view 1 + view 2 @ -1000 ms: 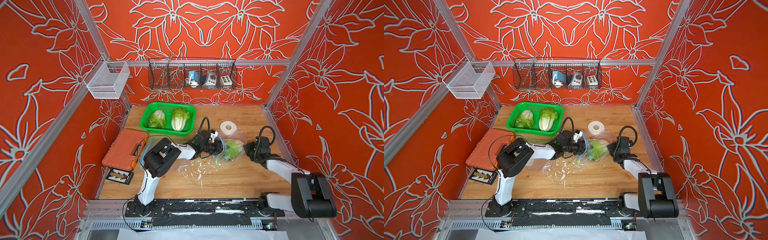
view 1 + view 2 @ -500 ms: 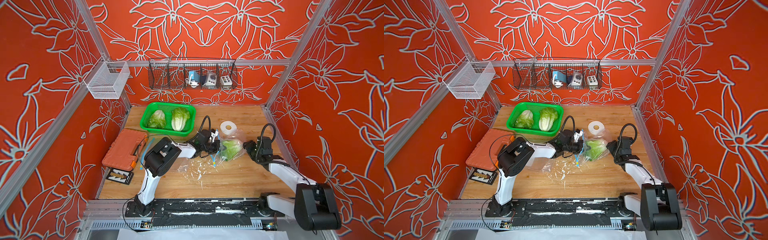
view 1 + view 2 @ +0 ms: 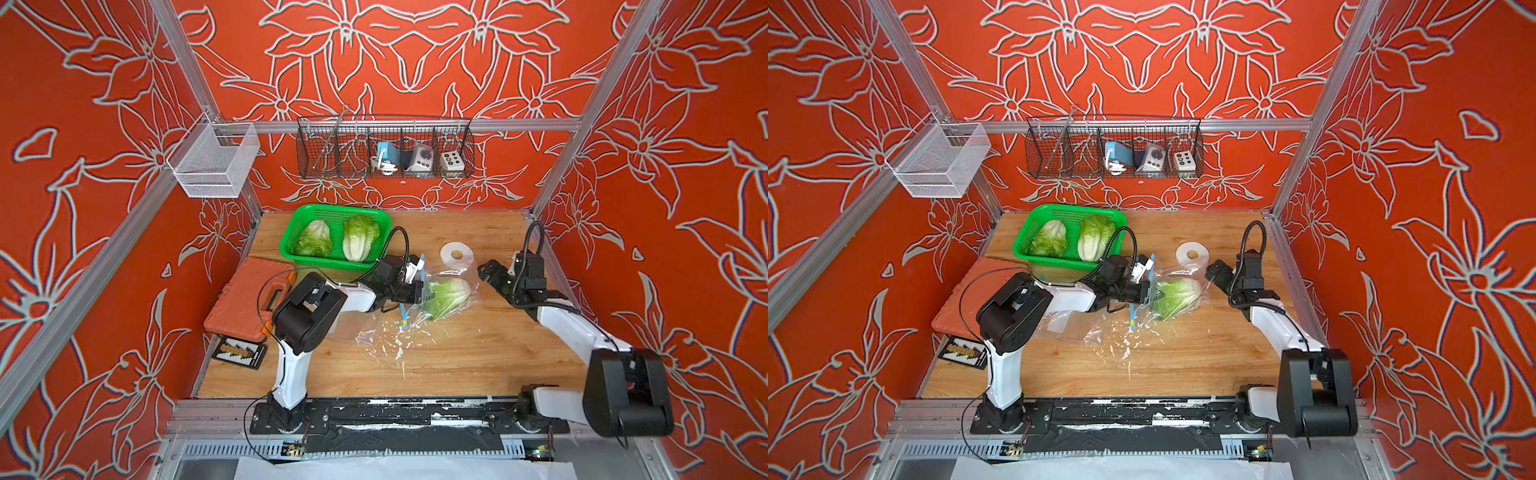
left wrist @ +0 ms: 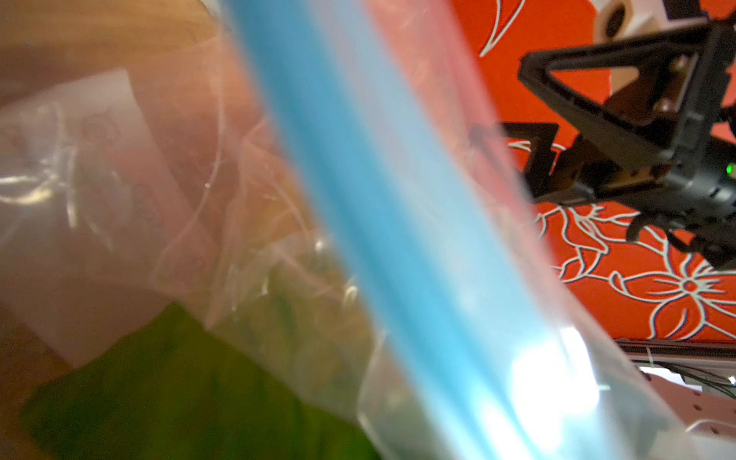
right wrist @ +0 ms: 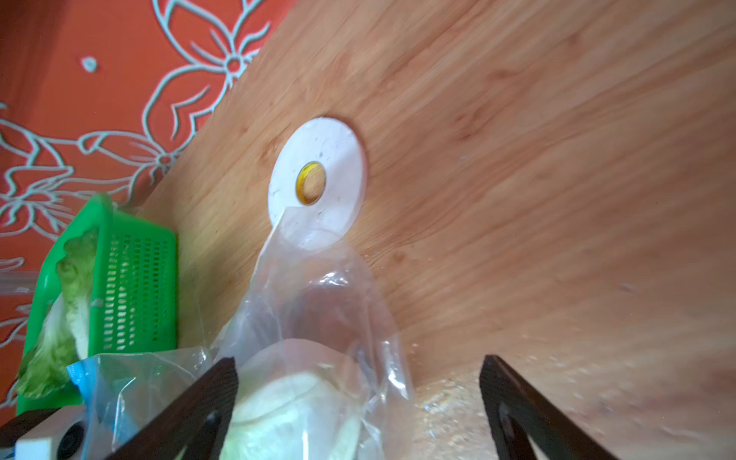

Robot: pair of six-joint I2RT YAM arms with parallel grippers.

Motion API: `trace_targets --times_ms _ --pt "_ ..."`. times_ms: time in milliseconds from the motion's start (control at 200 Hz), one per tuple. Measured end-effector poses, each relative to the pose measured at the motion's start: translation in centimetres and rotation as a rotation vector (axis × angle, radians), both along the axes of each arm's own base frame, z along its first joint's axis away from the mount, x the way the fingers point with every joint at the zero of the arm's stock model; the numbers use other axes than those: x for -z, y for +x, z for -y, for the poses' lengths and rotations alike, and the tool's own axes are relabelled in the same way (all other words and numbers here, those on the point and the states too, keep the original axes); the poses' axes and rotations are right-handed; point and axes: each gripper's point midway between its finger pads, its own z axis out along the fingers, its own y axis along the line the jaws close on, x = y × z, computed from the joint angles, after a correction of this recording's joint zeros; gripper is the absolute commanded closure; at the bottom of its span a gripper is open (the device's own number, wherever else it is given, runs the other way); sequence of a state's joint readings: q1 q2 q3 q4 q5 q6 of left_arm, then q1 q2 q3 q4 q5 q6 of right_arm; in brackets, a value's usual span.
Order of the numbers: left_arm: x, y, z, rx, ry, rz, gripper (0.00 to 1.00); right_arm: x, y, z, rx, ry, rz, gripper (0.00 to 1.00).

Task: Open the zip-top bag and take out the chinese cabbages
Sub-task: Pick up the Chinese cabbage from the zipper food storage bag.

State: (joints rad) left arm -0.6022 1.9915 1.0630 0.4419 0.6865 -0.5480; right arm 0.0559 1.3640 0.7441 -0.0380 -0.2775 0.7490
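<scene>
the left gripper (image 3: 419,286) is clamped shut on the blue zip strip (image 4: 378,223) at the mouth of the zip-top bag (image 3: 455,272). it holds that edge up off the wooden table (image 3: 478,357), so the strip stands nearly upright beside the jaws. one chinese cabbage (image 3: 446,297) lies inside the clear bag near the middle of the table, leafy end toward the zip and pale base toward the closed end.

the right gripper (image 3: 485,272) is spread wide just beside that closed end. in the right wrist view one of its fingers (image 5: 199,402) overlaps the plastic, but i cannot tell whether it touches.

a far corner of the bag lies over the white tape roll (image 5: 318,159). two more chinese cabbages are out of the bag, in the green basket (image 3: 288,245) at the back left — one head (image 3: 316,240) beside the other head (image 3: 360,237).
</scene>
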Motion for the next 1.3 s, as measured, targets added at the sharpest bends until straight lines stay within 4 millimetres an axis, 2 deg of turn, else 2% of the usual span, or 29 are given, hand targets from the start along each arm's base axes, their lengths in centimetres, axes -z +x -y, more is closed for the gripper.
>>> trace_targets --times_ms 150,250,330,350,400,435,550,676,956,1161,1301 --pt "0.0 -0.3 0.1 0.02 -0.002 0.008 1.0 1.1 2.6 -2.6 -0.116 0.093 -0.04 0.03" --pt "-0.1 -0.3 0.1 0.025 -0.003 0.009 1.0 2.6 3.2 -4.1 -0.164 0.146 -0.077 0.16" --pt "-0.1 -0.4 0.1 0.028 -0.004 0.009 1.0 3.7 3.0 -5.1 -0.199 0.168 -0.109 0.41" --pt "-0.1 -0.4 0.1 0.028 -0.004 0.008 1.0 3.9 3.0 -5.3 -0.194 0.177 -0.12 0.5" --pt "0.0 -0.4 0.1 0.03 -0.003 0.008 1.0 4.2 2.8 -5.6 -0.207 0.181 -0.128 0.83" --pt "0.0 -0.4 0.1 0.03 -0.003 0.009 1.0 4.3 2.8 -5.7 -0.204 0.182 -0.134 1.0" --pt "-0.2 -0.5 0.0 0.029 -0.002 0.009 1.0 4.6 2.7 -5.3 -0.18 0.163 -0.149 1.0" --pt "-0.8 -0.5 0.0 0.025 -0.002 0.012 1.0 4.9 2.5 -3.9 -0.122 0.096 -0.163 1.0" --pt "-3.8 -1.1 -0.8 0.012 -0.018 0.048 1.0 3.3 2.3 -0.3 -0.003 -0.099 -0.128 1.0" --pt "-5.9 -1.4 -2.5 -0.015 -0.036 0.076 1.0 3.1 1.2 1.7 0.062 -0.193 -0.123 1.0" --pt "-8.1 -0.8 -4.5 -0.059 -0.051 0.109 1.0 2.6 1.0 3.1 0.106 -0.258 -0.11 1.0"
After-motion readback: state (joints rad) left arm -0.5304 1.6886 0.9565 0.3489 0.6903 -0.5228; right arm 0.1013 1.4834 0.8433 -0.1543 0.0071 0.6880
